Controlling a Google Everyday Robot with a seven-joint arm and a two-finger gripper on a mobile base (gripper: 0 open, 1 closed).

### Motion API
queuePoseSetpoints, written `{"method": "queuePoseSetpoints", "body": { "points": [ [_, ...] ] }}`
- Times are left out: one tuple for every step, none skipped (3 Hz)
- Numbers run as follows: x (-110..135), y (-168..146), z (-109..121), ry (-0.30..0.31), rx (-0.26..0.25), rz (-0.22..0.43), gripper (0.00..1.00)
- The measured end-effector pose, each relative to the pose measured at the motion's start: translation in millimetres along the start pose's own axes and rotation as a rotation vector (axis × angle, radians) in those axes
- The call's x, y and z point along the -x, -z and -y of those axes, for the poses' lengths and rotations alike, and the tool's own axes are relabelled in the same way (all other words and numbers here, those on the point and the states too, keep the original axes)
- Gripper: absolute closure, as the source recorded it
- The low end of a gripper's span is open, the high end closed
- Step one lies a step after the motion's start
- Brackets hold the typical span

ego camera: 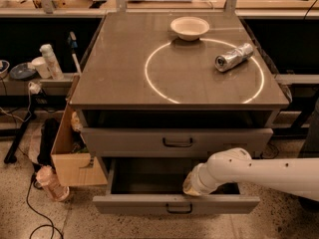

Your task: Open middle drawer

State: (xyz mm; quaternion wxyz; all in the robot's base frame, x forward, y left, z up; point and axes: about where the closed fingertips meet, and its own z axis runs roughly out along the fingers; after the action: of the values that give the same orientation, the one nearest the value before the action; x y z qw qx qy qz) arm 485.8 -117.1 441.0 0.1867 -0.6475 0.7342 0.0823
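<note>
The middle drawer [149, 203] is a wide shallow grey drawer with a small dark loop handle [179, 209]. It stands pulled out toward me below a closed drawer, and its grey inside shows. My white arm comes in from the right. My gripper [189, 187] is down inside the open drawer just behind its front panel, right of the handle. Only the gripper's pale end shows past the wrist.
The closed drawer [124, 142] above has a wider handle. On the cabinet top [124, 78] sit a white bowl [189, 28] and a crushed can [234, 57]. A cardboard box [67, 153] and a bottle [49, 183] stand on the floor at the left.
</note>
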Motion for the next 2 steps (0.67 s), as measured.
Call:
{"method": "queuePoseSetpoints", "body": {
  "points": [
    [-9.9,-6.6,-18.4,-0.007,0.056,0.004,1.0],
    [-13.8,-9.0,-27.0,-0.008,0.08,0.004,1.0]
  ]
}}
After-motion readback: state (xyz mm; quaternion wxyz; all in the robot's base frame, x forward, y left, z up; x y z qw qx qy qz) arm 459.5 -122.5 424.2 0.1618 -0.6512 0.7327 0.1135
